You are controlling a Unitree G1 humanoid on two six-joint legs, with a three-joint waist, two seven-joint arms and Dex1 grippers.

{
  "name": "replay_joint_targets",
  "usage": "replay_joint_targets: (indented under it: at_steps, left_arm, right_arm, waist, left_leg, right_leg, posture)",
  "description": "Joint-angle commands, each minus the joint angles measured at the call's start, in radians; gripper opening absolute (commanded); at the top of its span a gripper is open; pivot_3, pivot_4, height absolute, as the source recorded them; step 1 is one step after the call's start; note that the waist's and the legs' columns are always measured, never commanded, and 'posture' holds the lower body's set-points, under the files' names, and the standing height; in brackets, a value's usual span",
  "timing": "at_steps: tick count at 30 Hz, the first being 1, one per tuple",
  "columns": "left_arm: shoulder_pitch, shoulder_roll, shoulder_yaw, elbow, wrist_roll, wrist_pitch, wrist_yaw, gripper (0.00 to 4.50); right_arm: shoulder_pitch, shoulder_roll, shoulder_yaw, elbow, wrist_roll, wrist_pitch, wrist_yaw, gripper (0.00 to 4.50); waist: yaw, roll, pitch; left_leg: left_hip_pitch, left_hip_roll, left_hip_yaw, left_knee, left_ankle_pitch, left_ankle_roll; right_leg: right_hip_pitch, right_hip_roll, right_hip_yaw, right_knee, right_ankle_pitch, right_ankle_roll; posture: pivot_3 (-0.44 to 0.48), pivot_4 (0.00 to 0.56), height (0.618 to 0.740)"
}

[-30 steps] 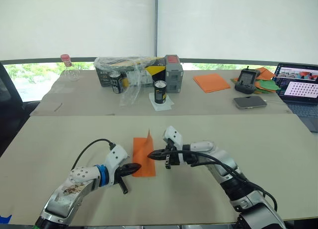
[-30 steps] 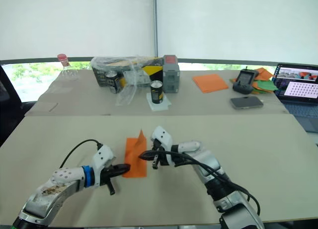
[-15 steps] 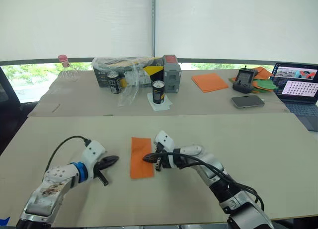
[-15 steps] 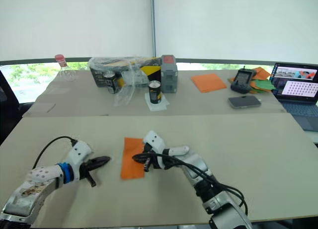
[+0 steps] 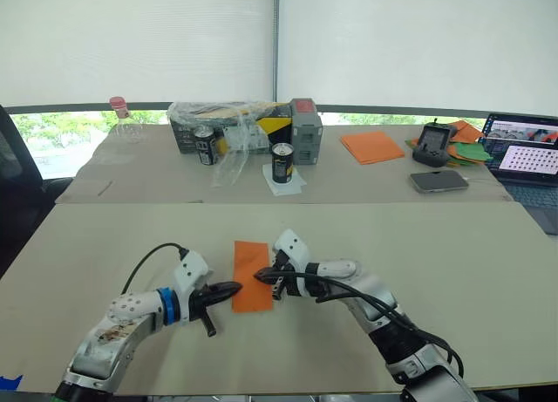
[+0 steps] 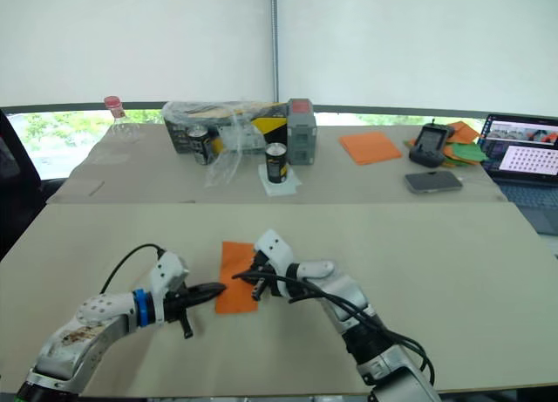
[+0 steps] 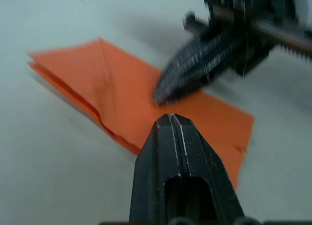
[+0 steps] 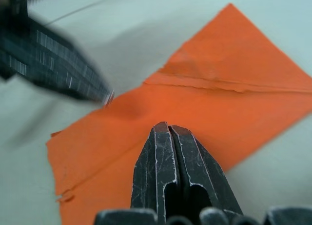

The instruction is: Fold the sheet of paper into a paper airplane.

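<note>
Here the sheet of paper [image 5: 252, 275], folded into a narrow orange strip, lay flat on the near table [image 5: 436, 262] between my two grippers. My left gripper [image 5: 234, 288] was pinched closed, its tips at the strip's left edge, and my right gripper [image 5: 260, 275] was also clamped closed, pressing down on the paper's middle, holding nothing. On the far table a clear plastic bag [image 5: 228, 123] wrapped a box, with cans beside it.

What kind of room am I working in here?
Probably an office or lab workspace: long tables under blinded windows, an open laptop, a phone, drink cans and spare paper stacks behind the folded orange sheet.
</note>
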Motion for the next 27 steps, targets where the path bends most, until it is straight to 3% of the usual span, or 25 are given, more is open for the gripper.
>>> replay_joint_targets:
  at_steps: [1, 11, 16, 27]
  left_arm:
    - [-0.047, -0.032, -0.066, 0.008, 0.068, -0.021, 0.037, 0.00]
    - [-0.060, -0.018, -0.114, 0.031, 0.128, 0.009, 0.047, 0.00]
    - [-0.039, -0.003, -0.097, 0.024, 0.123, 0.017, 0.052, 0.00]
    - [-0.069, -0.027, -0.081, 0.018, 0.118, 0.046, 0.101, 0.00]
  right_arm:
    - [0.030, -0.031, -0.018, -0.001, -0.014, 0.053, -0.030, 0.03]
    - [0.001, -0.018, 0.000, 0.061, -0.052, -0.026, -0.057, 0.03]
    - [-0.108, 0.028, -0.018, 0.236, -0.072, -0.141, -0.068, 0.03]
    - [-0.264, 0.069, -0.074, 0.632, -0.103, -0.400, -0.037, 0.03]
  waist:
    - [0.004, 0.000, 0.000]
    - [-0.005, 0.001, -0.001]
    - [-0.010, 0.001, -0.001]
    - [-0.014, 0.001, -0.001]
  left_leg:
    - [0.000, 0.000, 0.000, 0.000, 0.000, 0.000]
    - [0.004, 0.000, 0.000, -0.001, 0.000, 0.000]
    - [0.017, 0.001, 0.000, -0.004, 0.000, 0.000]
    - [0.018, 0.001, 0.000, -0.005, 0.000, 0.000]
  right_leg:
    - [0.001, 0.000, 0.000, 0.000, 0.000, 0.000]
    - [0.003, 0.001, 0.000, 0.000, 0.000, 0.000]
    - [0.017, 0.001, 0.000, -0.002, 0.000, 0.000]
    - [0.016, 0.001, 0.000, -0.002, -0.001, -0.001]
  posture:
    - [0.000, 0.150, 0.740]
    - [0.000, 0.150, 0.740]
    - [0.000, 0.150, 0.740]
    - [0.000, 0.150, 0.740]
